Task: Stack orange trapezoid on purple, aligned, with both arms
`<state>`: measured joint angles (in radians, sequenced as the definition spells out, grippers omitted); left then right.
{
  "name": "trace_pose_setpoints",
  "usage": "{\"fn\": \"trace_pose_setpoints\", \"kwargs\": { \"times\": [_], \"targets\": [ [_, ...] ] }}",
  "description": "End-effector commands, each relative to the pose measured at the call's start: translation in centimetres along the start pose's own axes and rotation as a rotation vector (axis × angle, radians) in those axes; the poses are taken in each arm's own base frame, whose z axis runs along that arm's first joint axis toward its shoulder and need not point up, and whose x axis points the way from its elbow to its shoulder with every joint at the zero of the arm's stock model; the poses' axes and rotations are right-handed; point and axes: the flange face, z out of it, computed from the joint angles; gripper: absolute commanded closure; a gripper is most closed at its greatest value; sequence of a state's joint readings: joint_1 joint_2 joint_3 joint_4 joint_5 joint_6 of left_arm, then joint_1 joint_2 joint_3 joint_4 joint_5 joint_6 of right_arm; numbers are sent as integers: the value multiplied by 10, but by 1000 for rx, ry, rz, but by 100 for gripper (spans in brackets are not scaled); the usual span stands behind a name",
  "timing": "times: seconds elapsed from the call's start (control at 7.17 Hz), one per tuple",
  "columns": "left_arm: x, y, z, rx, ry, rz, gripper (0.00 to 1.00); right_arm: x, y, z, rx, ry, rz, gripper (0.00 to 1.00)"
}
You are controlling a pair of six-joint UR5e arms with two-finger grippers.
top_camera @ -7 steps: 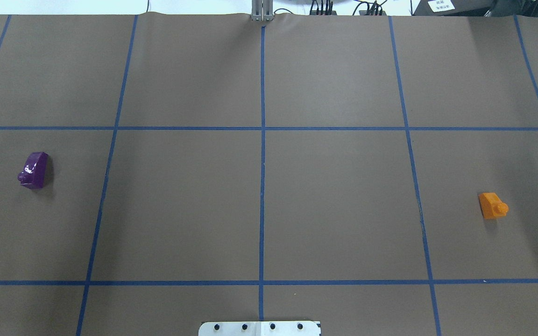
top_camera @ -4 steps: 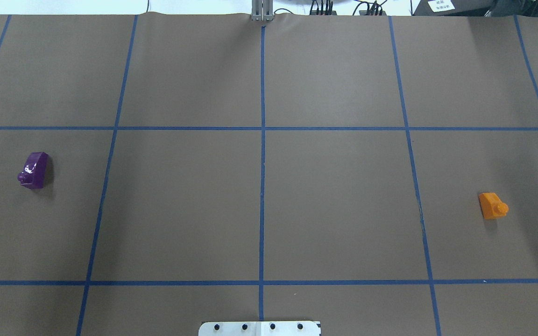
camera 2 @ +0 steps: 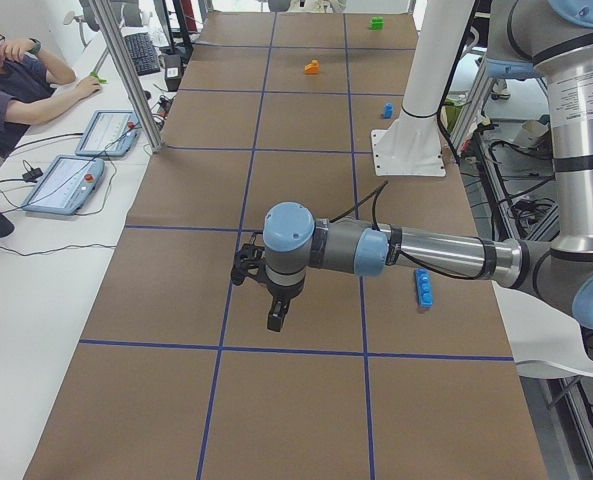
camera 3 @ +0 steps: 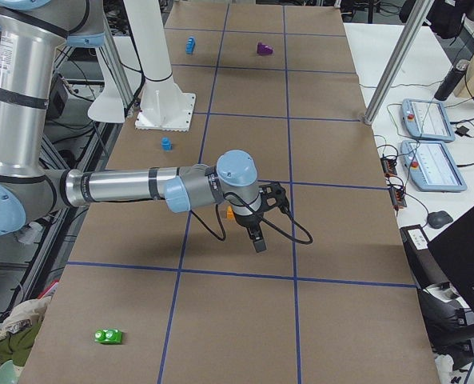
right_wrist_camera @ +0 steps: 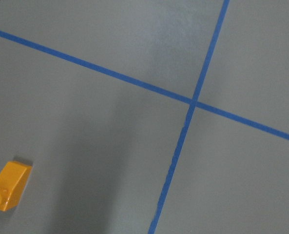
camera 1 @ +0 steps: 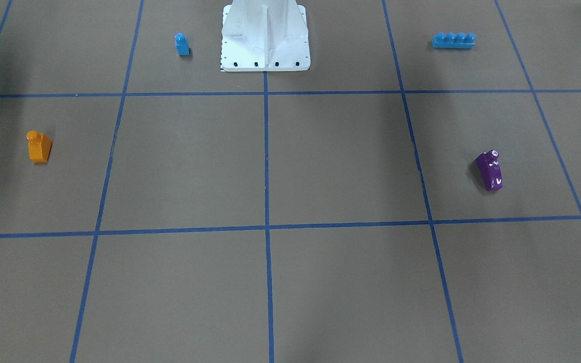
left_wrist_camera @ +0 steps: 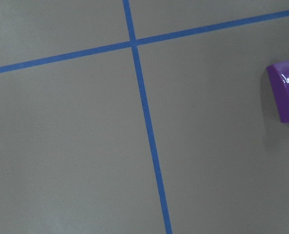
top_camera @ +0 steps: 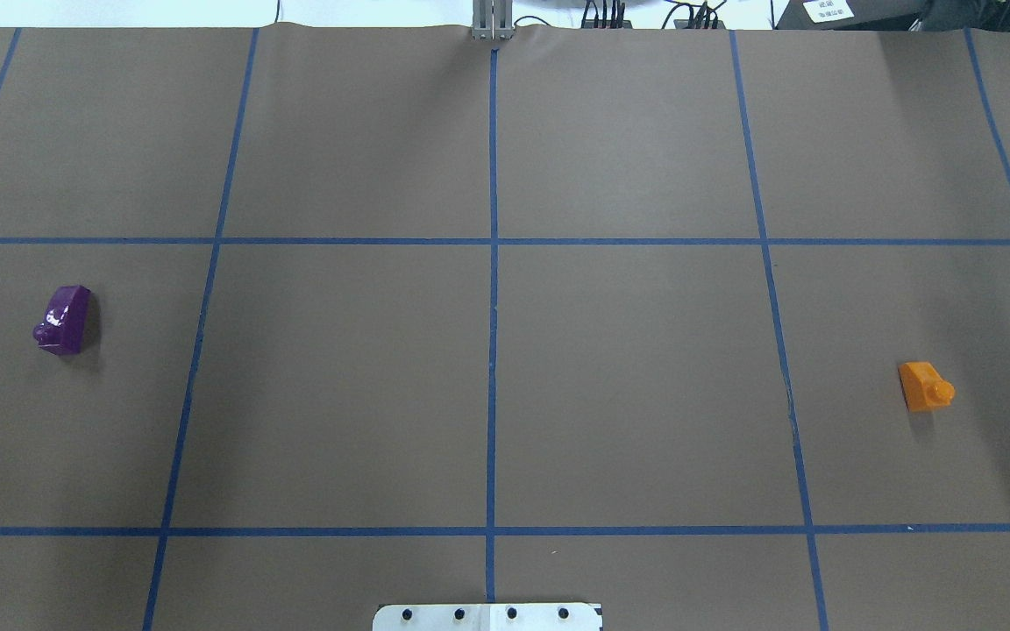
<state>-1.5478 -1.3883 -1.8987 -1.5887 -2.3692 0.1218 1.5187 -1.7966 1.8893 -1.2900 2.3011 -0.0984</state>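
While the two bricks are sitting well apart on the table, the orange trapezoid is lying on the robot's right, nearer the right gripper; the purple is lying far left, nearer the left gripper. Both grippers are hanging above the table, off to one side of their bricks; apart vs together: can't tell.

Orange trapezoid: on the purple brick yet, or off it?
Off. The orange trapezoid and purple brick sit far apart on the table.

place: robotics lab | signs: blue-taped grid table, teach pendants, operator at side bench
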Motion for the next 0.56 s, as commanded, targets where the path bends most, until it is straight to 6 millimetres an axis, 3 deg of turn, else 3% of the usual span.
{"fn": "trace_pose_setpoints", "kwargs": {
  "times": [0.0, 0.14, 0.28, 0.42],
  "targets": [
    [14, -41, -17, 65, -7, 69, 0, -3, -24, 1, 112, -7, -91, 0],
    [19, -52, -24, 93, -10, 96, 0, 1, -43, 7, 117, -36, -25, 0],
    [22, -59, -28, 141, -9, 71, 0, -13, -63, 18, 111, -50, 0, 0],
    [23, -63, -27, 190, 0, -17, 0, -12, -67, 30, 95, -64, 3, 0]
  ]
}}
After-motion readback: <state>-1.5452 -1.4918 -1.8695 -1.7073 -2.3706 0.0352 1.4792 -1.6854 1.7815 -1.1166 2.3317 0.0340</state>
